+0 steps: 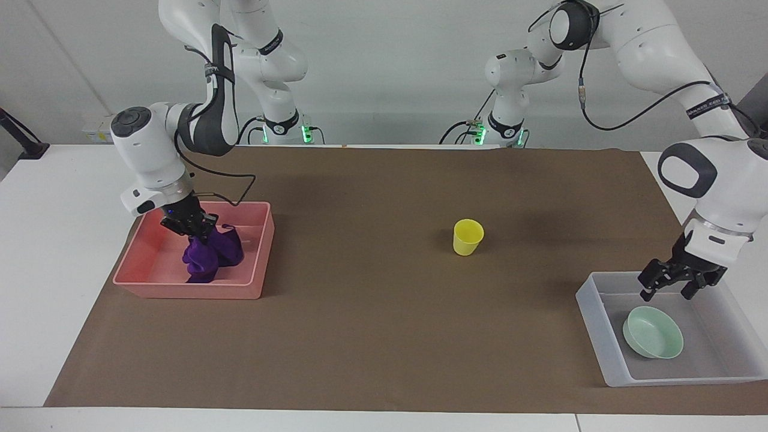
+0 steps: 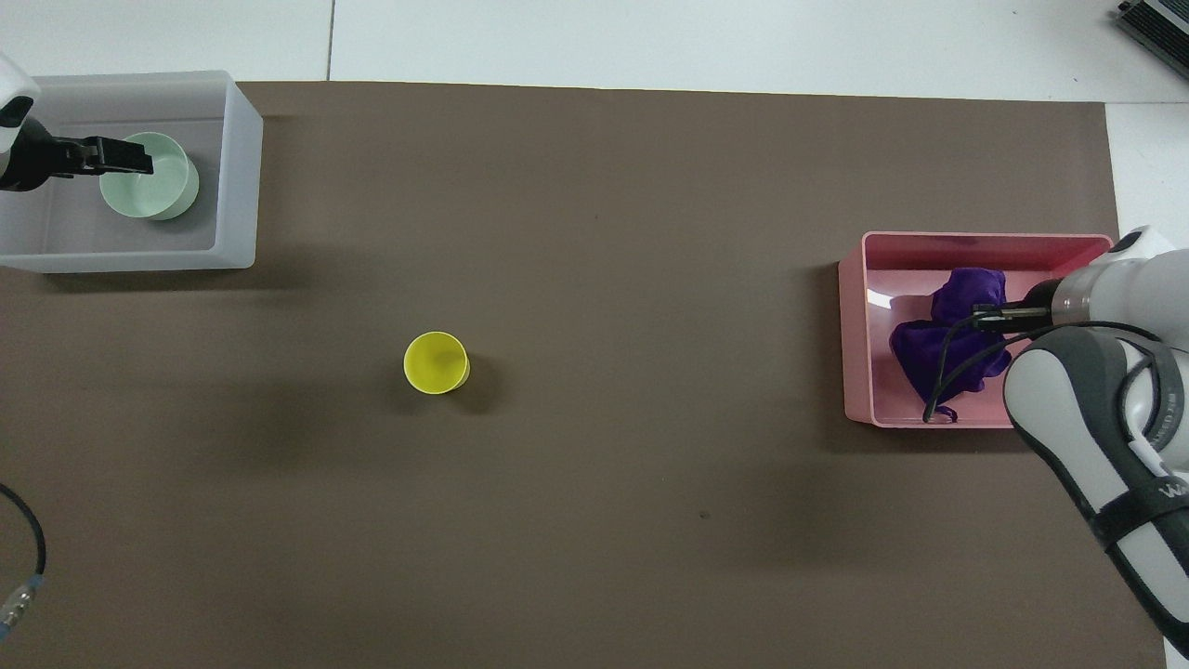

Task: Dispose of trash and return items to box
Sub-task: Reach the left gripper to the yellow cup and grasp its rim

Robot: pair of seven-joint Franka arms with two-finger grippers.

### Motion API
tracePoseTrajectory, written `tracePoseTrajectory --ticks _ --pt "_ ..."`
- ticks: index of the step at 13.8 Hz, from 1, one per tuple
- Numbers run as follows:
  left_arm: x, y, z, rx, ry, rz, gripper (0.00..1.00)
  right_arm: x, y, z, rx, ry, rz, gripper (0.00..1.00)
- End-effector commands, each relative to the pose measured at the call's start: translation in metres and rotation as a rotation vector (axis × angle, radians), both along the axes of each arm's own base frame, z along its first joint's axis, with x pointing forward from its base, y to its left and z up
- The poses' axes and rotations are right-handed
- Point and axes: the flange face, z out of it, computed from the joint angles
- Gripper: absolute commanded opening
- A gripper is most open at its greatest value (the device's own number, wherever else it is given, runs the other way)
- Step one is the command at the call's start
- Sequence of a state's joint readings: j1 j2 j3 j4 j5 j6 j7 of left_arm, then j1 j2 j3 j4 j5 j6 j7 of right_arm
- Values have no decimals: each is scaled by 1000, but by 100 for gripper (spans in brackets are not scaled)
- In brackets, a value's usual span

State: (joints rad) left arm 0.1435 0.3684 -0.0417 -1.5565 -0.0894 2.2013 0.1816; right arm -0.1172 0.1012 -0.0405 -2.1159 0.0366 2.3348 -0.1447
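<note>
Two grippers work at the two bins while the yellow cup [image 1: 467,236] stands alone on the brown mat, right of centre in the facing view.

At centre left of the facing view the right gripper [image 1: 193,230] is down inside the pink bin [image 1: 255,276], its fingertips clamped on the top of the purple cloth [image 1: 211,259], whose lower folds rest crumpled on the bin floor. At lower right of that view the left gripper [image 1: 671,293] hangs with fingers spread apart and nothing between them, over the translucent box [image 1: 593,324] and clear of the mint-green bowl [image 1: 653,339], which sits upright on the box floor. In the overhead view the cup [image 2: 436,362] is left of centre on the desk, well apart from both bins.
</note>
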Motion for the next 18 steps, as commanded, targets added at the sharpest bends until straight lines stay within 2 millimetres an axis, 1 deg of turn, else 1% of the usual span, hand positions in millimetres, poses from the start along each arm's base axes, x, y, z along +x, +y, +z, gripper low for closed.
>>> tracePoseTrajectory --ticks 1,2,3,4,5,6,8,9,11,13,15,18 --pt "-48 -35 11 8 56 -50 100 1 -5 -22 -2 1 -1 9" --pt "-58 -51 15 5 82 -72 100 3 -5 -31 1 -1 -4 13" --pt "-66 -68 18 4 101 -97 100 4 -5 -36 1 -2 -7 22" --pt "-73 -90 16 0 117 -106 100 4 -6 -40 3 4 -14 45" --pt "-80 -108 16 -7 126 -95 100 5 -6 -42 4 2 -24 75" --pt "-85 -126 11 -11 137 -94 100 5 -9 -41 4 1 -28 100" --pt "-96 -158 5 -15 157 -105 100 6 -9 -41 4 -2 -30 100" --pt "-104 -171 1 -16 165 -105 100 7 -8 -38 4 -7 -33 100" --pt "-125 -198 -15 -12 183 -135 100 12 -3 -23 8 -19 -62 100" --pt "-144 -217 -33 -13 167 -145 100 12 4 -4 15 -16 -81 100" --pt "-161 -237 -50 -19 145 -145 100 14 11 26 24 1 -93 100" --pt "-179 -262 -70 -20 145 -163 100 16 14 77 32 28 -115 100"
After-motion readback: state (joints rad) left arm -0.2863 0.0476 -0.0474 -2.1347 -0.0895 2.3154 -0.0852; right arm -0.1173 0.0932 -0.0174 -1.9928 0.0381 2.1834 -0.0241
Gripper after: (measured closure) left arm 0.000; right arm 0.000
